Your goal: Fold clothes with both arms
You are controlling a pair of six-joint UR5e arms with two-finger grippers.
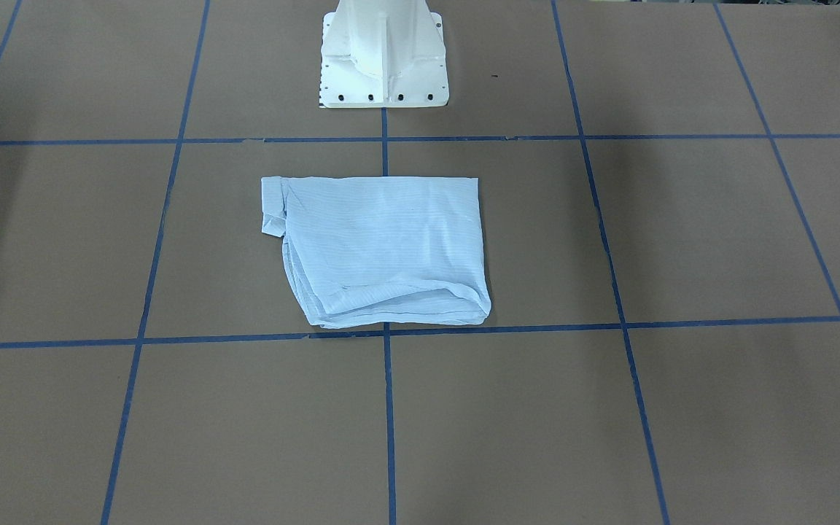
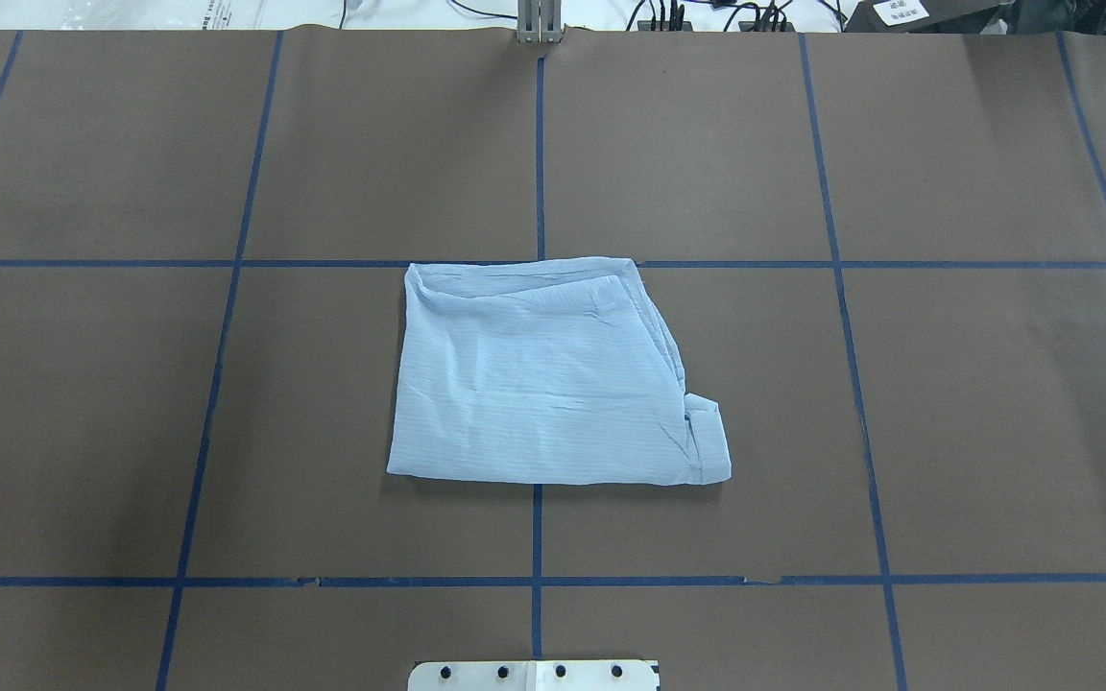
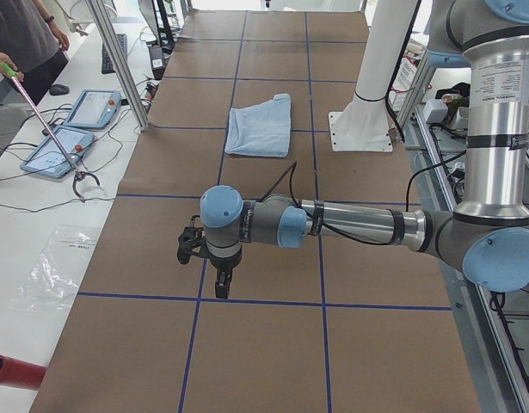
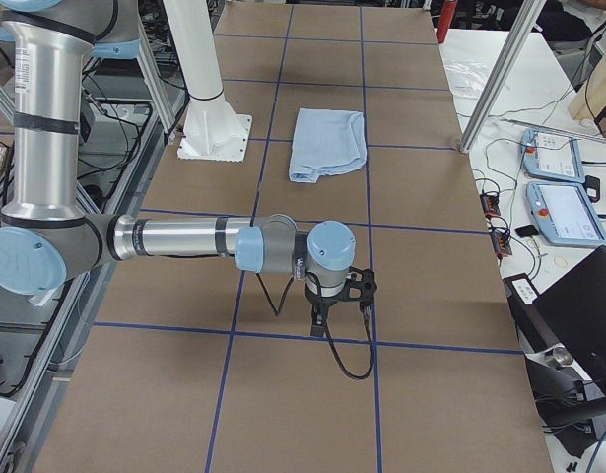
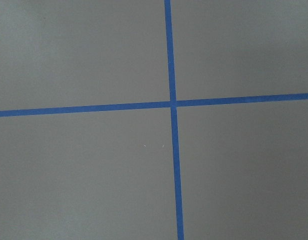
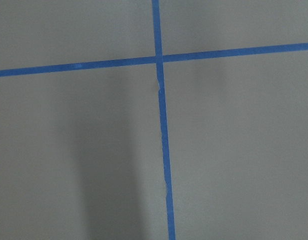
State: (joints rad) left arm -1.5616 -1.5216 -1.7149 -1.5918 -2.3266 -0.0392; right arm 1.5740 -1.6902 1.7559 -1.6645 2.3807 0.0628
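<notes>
The pale-blue striped shirt (image 1: 383, 248) lies folded into a rough rectangle at the table's middle, in front of the pedestal; it also shows in the overhead view (image 2: 543, 374) and both side views (image 3: 260, 125) (image 4: 327, 143). A small flap sticks out at one corner (image 2: 707, 432). My left gripper (image 3: 221, 284) hangs over bare table far from the shirt, seen only in the left side view; I cannot tell if it is open or shut. My right gripper (image 4: 317, 320) does the same at the other end; I cannot tell its state. Both wrist views show only brown table and blue tape.
The white base pedestal (image 1: 383, 58) stands behind the shirt. Blue tape lines (image 2: 539, 154) grid the brown table. An operator holds a grabber stick (image 3: 40, 120); teach pendants (image 3: 75, 129) (image 4: 559, 187) and a plastic bag (image 3: 58, 267) lie along the far side bench.
</notes>
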